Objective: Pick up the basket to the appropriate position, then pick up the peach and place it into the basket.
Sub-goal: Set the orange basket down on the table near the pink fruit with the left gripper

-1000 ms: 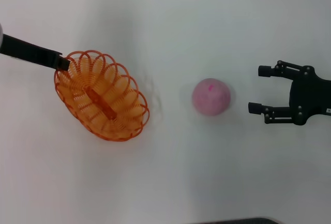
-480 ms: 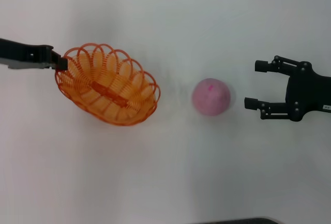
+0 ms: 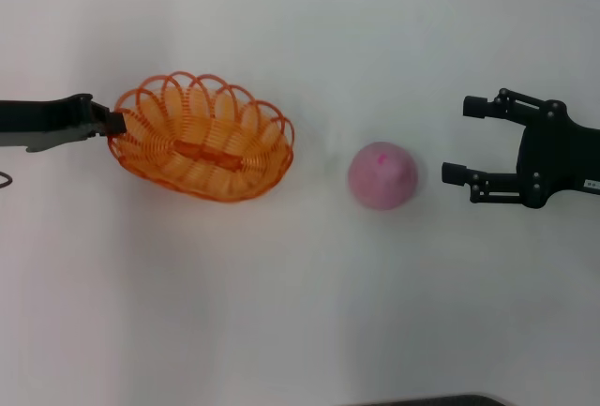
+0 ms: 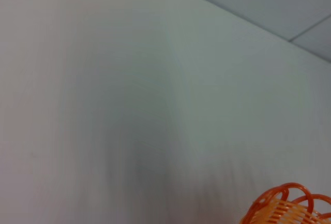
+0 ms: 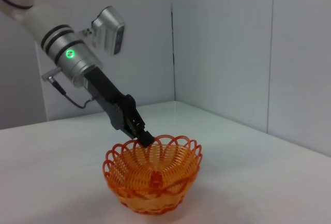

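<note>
The oval orange basket [image 3: 202,136] sits left of centre on the white table; it also shows in the right wrist view [image 5: 152,180] and at the edge of the left wrist view [image 4: 287,208]. My left gripper [image 3: 114,125] is shut on the basket's left rim, seen also in the right wrist view [image 5: 146,138]. The pale-pink peach [image 3: 382,175] rests on the table to the right of the basket, apart from it. My right gripper [image 3: 459,140] is open and empty, just right of the peach, its fingers pointing at it.
The white table [image 3: 300,312] stretches all around. A pale wall corner [image 5: 171,38] stands behind the table in the right wrist view. A dark edge [image 3: 422,400] shows at the table's front.
My left gripper has swung the basket round and to the right, so its long axis now lies nearly level. The right gripper has shifted slightly; the peach has not moved.
</note>
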Available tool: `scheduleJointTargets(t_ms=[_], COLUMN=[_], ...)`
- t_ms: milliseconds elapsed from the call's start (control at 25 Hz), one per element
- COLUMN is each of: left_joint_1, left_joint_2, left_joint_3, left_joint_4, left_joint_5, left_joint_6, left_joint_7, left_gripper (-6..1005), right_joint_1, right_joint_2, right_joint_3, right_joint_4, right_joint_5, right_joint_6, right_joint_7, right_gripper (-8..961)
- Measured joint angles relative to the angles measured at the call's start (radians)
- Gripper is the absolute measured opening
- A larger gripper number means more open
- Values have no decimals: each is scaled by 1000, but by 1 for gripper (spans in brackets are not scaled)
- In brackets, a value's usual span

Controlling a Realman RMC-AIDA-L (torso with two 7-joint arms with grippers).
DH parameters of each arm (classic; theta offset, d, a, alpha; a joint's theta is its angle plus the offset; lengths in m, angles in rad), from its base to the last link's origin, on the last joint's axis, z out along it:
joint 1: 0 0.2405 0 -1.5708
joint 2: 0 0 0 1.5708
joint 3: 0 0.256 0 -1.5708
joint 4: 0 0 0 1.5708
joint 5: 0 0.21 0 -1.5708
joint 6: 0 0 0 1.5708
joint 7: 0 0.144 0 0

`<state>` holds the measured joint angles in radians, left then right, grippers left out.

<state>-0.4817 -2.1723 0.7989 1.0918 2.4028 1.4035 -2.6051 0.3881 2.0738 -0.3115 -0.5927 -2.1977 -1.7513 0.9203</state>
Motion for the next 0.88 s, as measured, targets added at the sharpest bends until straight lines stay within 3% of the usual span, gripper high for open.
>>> scheduleJointTargets(t_ms=[440, 880], left_joint_1=[87, 122], left_joint_2=[-3, -3], left_joint_3=[52, 151], left_joint_4=[-16, -57], left_joint_5=[-100, -186], left_joint_6=[-103, -217], left_joint_7=[-5, -9], left_gripper=[35, 34], right_joint_1=[-3, -7], right_joint_2=[0, 5], right_joint_3=[0, 7], right_joint_4=[1, 0], right_joint_5=[22, 28], right_joint_6=[11, 18], right_joint_7=[-1, -2], right_gripper=[931, 931])
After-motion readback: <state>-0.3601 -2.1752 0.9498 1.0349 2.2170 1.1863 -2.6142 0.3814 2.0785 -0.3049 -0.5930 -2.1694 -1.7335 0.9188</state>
